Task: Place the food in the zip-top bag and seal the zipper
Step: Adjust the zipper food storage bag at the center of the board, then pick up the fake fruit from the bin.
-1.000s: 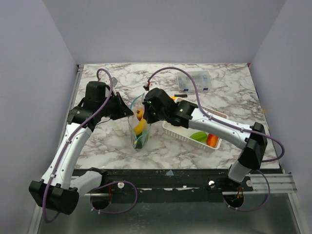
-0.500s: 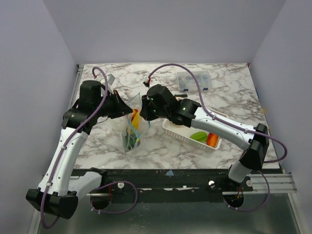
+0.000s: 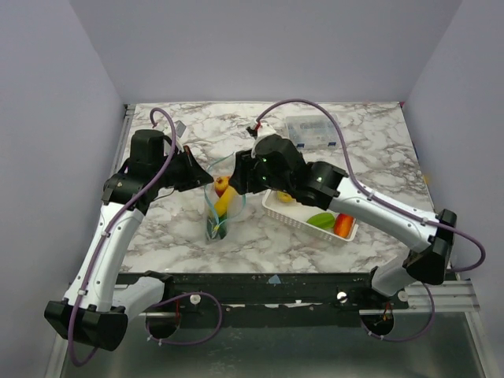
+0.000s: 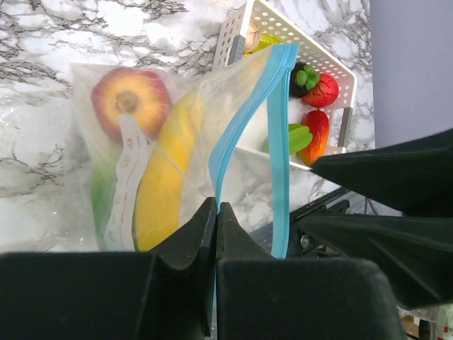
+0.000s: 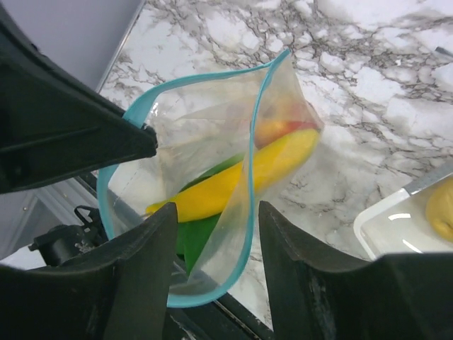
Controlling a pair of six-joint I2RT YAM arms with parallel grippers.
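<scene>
My left tool [image 4: 216, 205] pinches one side of the bag's [image 5: 212, 142] zipper [image 4: 278, 177]; my right tool [image 5: 216, 209], spread, straddles the opposite side.

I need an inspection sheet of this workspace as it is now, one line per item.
Surface: grey-veined marble table.
Job's things: zip-top bag upright, mouth open, zipper unsealed; apple, banana, green piece inside; strawberry and others in white basket.
Clutter: clear lidded box, far right.
Grippers: left gripper shut on zipper; right gripper open, astride bag rim.
Cables: purple cables loop above both arms.
Surroundings: plain lilac walls; nothing else seen.
</scene>
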